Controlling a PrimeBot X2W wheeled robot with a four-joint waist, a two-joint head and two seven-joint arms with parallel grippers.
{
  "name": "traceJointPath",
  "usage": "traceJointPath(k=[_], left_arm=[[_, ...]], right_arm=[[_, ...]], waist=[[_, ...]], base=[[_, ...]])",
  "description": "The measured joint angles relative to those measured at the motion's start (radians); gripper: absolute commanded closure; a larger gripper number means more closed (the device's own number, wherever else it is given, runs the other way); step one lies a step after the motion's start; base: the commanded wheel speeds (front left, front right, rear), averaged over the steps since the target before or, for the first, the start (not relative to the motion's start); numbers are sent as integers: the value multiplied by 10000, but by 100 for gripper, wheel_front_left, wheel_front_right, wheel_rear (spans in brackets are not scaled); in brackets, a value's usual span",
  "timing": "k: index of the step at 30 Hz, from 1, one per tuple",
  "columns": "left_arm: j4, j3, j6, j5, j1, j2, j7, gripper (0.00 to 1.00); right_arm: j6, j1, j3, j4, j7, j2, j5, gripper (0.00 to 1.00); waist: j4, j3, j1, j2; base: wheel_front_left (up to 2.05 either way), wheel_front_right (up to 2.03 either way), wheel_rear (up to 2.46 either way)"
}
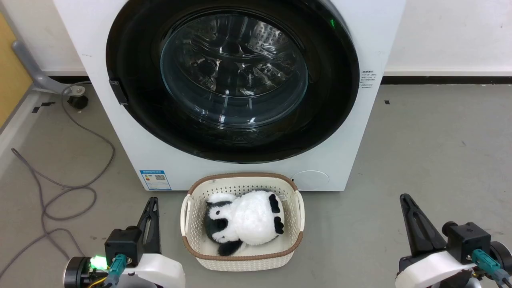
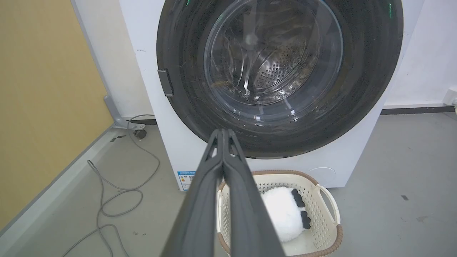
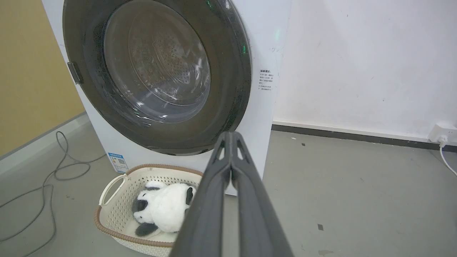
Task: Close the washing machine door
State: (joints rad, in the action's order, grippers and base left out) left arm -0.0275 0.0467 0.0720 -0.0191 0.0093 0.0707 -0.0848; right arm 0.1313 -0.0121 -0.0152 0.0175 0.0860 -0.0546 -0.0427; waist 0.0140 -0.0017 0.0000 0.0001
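Washing machine door (image 1: 234, 76) sits flush, closed, in the washing machine (image 1: 128, 148) front, behind the basket (image 1: 240, 176). We note left fingers (image 1: 153, 204) and right fingers (image 1: 412, 220) pressed together, empty. The right wrist view adds a wall socket (image 3: 441, 132).

cut at top edge of head view: washing machine (image 1: 160, 160), upper rim of washing machine door (image 1: 132, 112) | too small to read: blue sticker (image 1: 155, 180), side label (image 1: 367, 79) | hidden behind fingers of left gripper (image 2: 223, 132): part of basket (image 2: 330, 203), part of plush panda (image 2: 282, 214) | cut at left edge: cable (image 1: 113, 151)
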Motion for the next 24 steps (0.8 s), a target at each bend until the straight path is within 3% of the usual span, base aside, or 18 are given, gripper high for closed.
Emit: traceJointPath(k=[24], left_arm=[[134, -257, -405, 84, -4, -130, 493, 100]], right_arm=[[0, 4, 77, -75, -497, 0, 174, 100]], waist=[[-83, 10, 0, 0]], base=[[0, 0, 0]])
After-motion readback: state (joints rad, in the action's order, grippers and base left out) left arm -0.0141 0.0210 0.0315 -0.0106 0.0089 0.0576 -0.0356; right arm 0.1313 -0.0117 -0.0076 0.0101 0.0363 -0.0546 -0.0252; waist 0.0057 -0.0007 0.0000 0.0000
